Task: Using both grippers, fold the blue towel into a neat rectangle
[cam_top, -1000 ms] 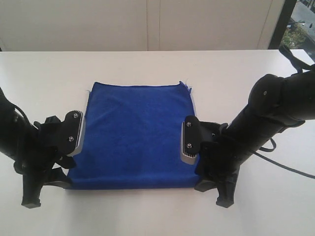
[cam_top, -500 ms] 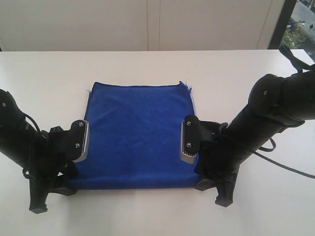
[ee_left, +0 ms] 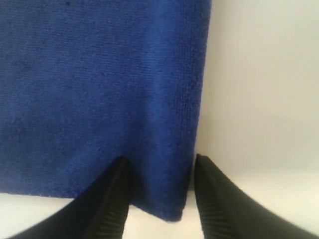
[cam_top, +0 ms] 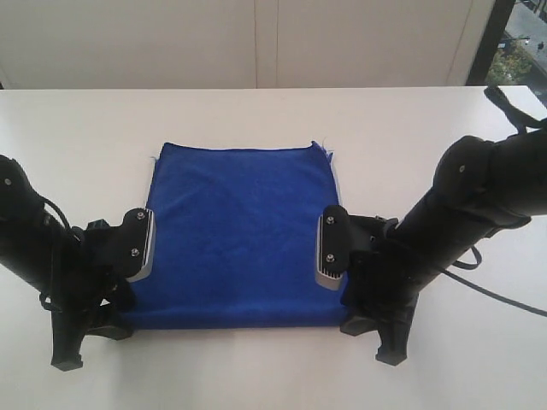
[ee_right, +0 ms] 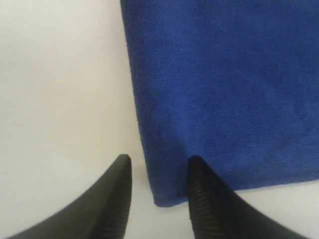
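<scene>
I see the towel (cam_top: pixel 239 231), a soft, fuzzy deep-blue cloth of near-square outline, lying flat in the middle of the smooth white table (cam_top: pixel 410 128). My left gripper (ee_left: pixel 159 167) is at its near left corner, ribbed black fingers (ee_left: pixel 112 199) spread apart astride the side edge, clasping nothing. My right gripper (ee_right: pixel 159 164) is equally spread at the near right corner, one finger over bare table, the other over cloth.

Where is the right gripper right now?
The right gripper sits at the near right corner of the blue towel in the exterior view, jaws open astride its side edge, one fingertip over cloth, the other over the white table.
</scene>
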You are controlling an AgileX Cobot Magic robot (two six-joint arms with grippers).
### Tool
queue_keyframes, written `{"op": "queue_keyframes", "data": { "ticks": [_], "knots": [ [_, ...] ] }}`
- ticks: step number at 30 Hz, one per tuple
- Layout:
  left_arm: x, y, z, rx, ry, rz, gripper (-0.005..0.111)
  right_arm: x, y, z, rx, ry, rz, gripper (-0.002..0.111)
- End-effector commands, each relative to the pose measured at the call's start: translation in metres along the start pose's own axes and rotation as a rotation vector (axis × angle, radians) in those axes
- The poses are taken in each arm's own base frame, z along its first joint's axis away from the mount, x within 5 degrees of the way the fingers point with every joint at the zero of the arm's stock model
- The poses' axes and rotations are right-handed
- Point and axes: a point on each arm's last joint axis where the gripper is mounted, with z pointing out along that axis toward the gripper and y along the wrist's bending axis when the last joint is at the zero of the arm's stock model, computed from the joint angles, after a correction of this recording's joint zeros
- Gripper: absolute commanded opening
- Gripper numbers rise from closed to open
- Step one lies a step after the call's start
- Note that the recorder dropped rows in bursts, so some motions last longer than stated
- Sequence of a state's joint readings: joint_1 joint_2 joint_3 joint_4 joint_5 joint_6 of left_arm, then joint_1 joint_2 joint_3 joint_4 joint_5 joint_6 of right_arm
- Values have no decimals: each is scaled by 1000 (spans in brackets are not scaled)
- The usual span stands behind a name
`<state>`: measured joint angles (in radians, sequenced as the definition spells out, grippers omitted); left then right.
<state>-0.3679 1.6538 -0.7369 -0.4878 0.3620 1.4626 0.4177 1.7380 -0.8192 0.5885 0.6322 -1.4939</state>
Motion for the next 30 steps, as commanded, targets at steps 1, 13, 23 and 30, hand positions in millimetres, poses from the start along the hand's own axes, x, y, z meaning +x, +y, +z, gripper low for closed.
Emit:
{"op": "queue_keyframes", "data": {
  "ticks": [1, 13, 23, 30],
  "knots": [
    [0, -5, 2, 37, -4, -6, 47, 7, 4, 10, -19, 22, 3, 36],
    [0, -4, 2, 28, -4, -6, 0, 9, 2, 13, -3, 25, 3, 0],
    [-7, -14, -18, 75, -40, 14, 0, -4, 12, -24, 35, -40, -43, 0],
    [-11, -28, -44, 111, -50, -25, 0, -9, 20, -52, 94, -62, -108, 0]
  ]
}}
